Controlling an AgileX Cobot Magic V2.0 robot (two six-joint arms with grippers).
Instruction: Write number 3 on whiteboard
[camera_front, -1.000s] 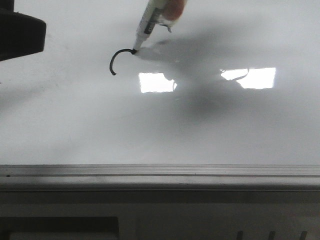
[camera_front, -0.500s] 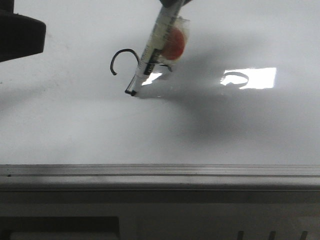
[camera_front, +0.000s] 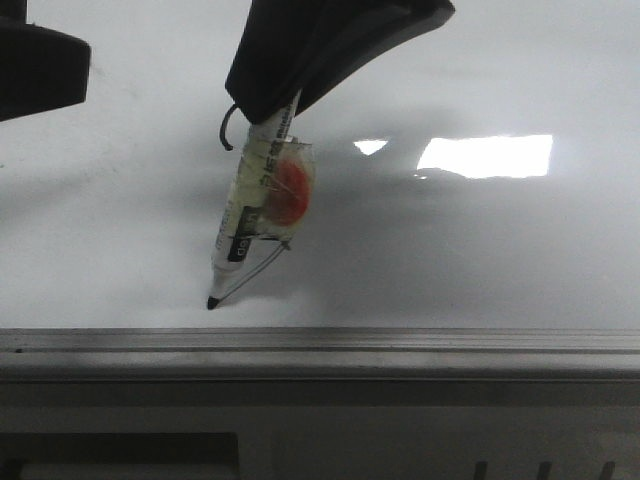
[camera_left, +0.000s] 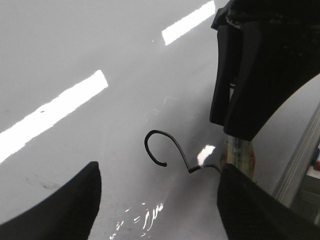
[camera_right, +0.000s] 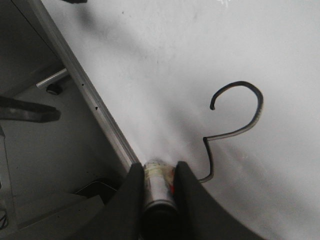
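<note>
The whiteboard (camera_front: 450, 250) is glossy white and fills the front view. My right gripper (camera_front: 270, 100) is shut on a marker (camera_front: 255, 200) with an orange label, whose black tip touches the board just above the bottom rail. The number 3 (camera_right: 235, 130) shows in the right wrist view as a curled hook, a pointed middle and a lower stroke running under the marker (camera_right: 159, 185). In the front view only its top hook (camera_front: 226, 130) and slanting tail show. My left gripper (camera_left: 157, 210) is open and empty, hovering over the board beside the number 3 (camera_left: 170, 150).
A grey metal rail (camera_front: 320, 345) runs along the board's near edge, with grey housing below it. A bright rectangular light reflection (camera_front: 490, 155) lies right of the marker. My left arm (camera_front: 40, 70) is a dark shape at the far left.
The right gripper has come down and left toward the rail, dragging the marker tip from the top hook through the middle into a long slanting tail. The left arm has not moved.
</note>
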